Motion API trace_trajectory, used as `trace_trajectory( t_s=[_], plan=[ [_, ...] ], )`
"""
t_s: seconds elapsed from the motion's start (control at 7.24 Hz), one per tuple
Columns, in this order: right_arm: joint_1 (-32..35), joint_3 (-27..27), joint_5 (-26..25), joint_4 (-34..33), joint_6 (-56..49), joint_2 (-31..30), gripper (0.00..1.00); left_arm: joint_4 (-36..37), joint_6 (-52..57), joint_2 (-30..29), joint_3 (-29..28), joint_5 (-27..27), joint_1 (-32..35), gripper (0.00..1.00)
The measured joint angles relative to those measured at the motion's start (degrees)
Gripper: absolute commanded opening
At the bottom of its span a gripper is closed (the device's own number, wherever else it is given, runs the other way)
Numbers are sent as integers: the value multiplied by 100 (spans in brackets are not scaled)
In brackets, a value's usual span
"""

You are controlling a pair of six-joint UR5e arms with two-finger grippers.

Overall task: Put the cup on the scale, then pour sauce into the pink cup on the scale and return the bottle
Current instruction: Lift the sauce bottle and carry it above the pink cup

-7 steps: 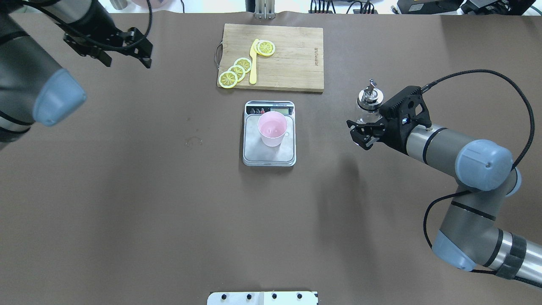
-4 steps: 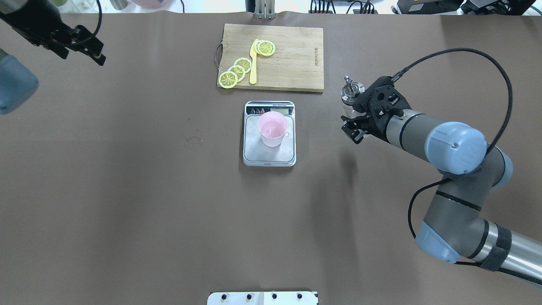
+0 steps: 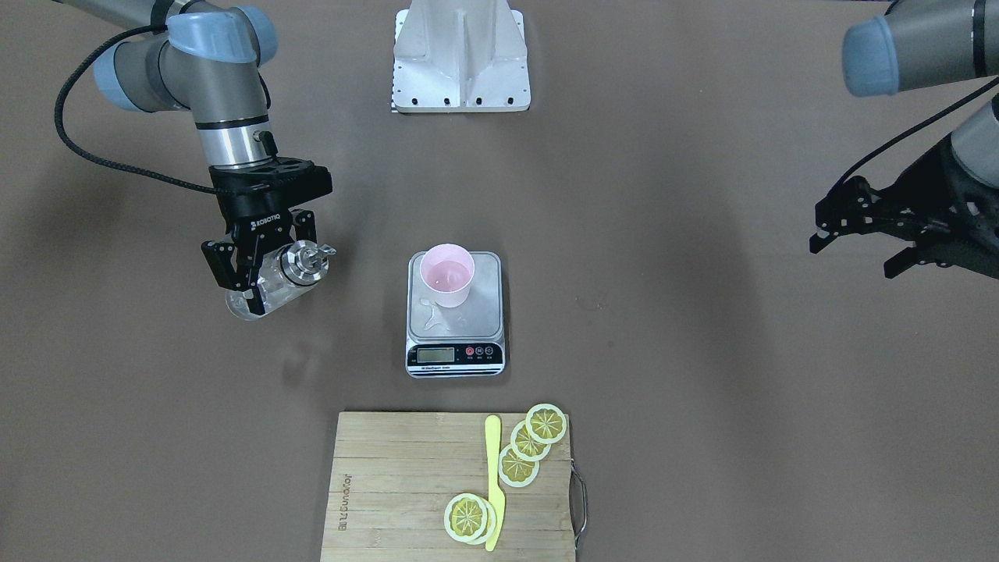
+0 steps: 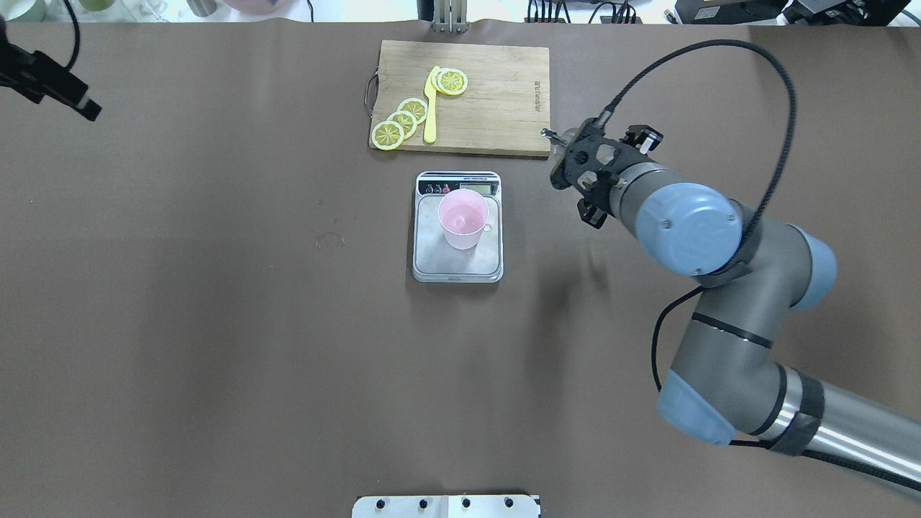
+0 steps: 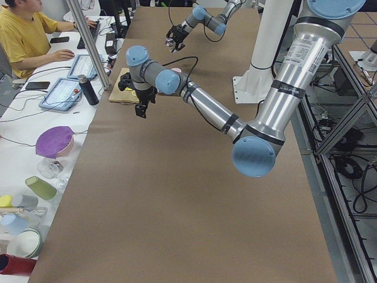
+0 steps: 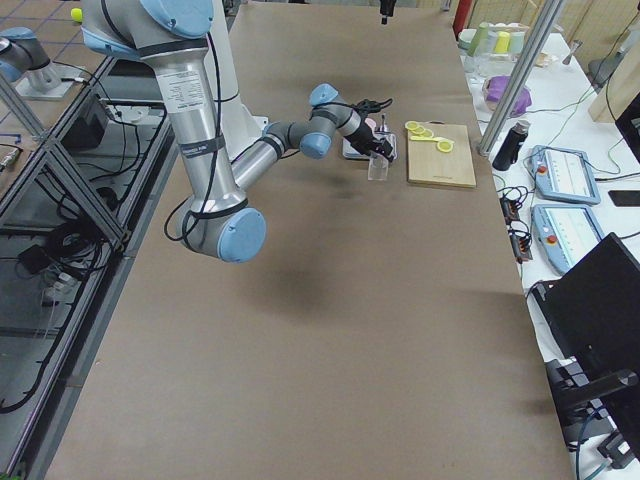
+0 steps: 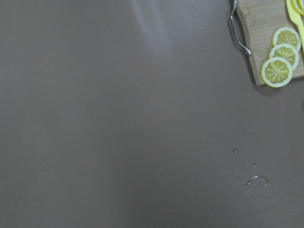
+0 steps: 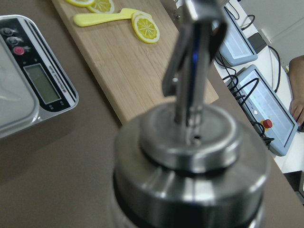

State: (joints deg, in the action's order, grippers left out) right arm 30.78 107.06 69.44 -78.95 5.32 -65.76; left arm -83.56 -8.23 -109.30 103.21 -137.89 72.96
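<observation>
The pink cup (image 4: 464, 218) stands upright on the scale (image 4: 458, 265), in the middle of the table. In the front-facing view a small clear splash (image 3: 431, 314) lies on the platform beside the cup (image 3: 446, 285). My right gripper (image 3: 261, 275) is shut on the clear glass bottle (image 3: 269, 289), held tilted above the table to the right of the scale. The bottle's metal collar (image 8: 190, 161) and spout fill the right wrist view. How much sauce the bottle holds I cannot tell. My left gripper (image 3: 852, 256) hangs open and empty far off at the table's left side.
A wooden cutting board (image 4: 496, 101) with lemon slices (image 4: 403, 119) and a yellow knife (image 4: 430, 108) lies behind the scale, close to the bottle's spout (image 4: 549, 134). A wet ring (image 4: 329, 239) marks the table left of the scale. A person (image 5: 23, 35) sits beyond the far edge.
My right arm has carried the bottle left and away, toward the cutting board's near corner, tilting it. My left arm has drawn back to the table's far-left edge.
</observation>
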Motion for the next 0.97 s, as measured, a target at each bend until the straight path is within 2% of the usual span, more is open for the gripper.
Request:
trace_trajectory(
  t_s=[0.14,0.41,0.69,0.97],
  plan=[
    [-254,28,-391,-709,-92,322,20,-172,271,267,-10,-39,156,97],
    [-562,63,-886,-1511,-326,640,20,-725,458,768,-56,-96,306,97],
    [-635,70,-1094,-2066,-815,853,20,-956,486,983,-79,-244,344,97],
    [-642,11,-1251,-2284,-1251,907,20,-1035,489,1059,-87,-278,356,97]
  ],
)
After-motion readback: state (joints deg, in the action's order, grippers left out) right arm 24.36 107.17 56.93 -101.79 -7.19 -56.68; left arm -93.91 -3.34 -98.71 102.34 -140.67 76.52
